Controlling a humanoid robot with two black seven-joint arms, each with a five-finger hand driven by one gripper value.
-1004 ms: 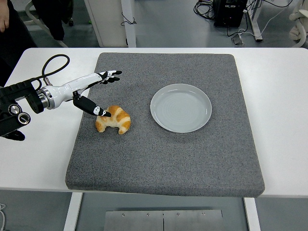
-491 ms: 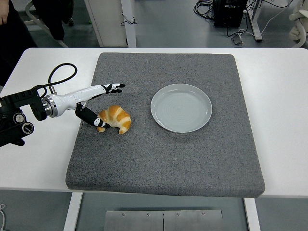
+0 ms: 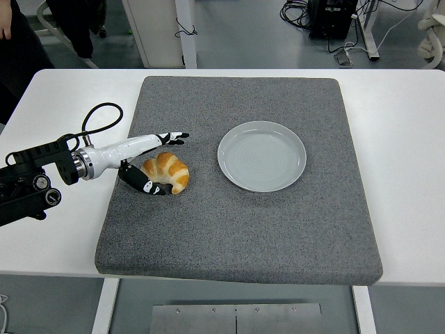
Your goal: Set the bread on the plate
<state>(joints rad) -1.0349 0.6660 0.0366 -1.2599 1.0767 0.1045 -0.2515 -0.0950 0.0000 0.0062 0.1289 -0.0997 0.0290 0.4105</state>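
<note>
Left hand (image 3: 154,163) advanced, open fingers now bracketing bread (image 3: 166,172); plate (image 3: 261,156) apart.

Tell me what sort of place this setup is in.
Probably a robotics lab or test workshop, not a kitchen. The croissant and plate sit on a grey foam mat over a white table, with loose cables and equipment stands on the bare floor behind.

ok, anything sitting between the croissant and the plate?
No. In the head view, only bare grey mat lies between the croissant and the plate.
</note>
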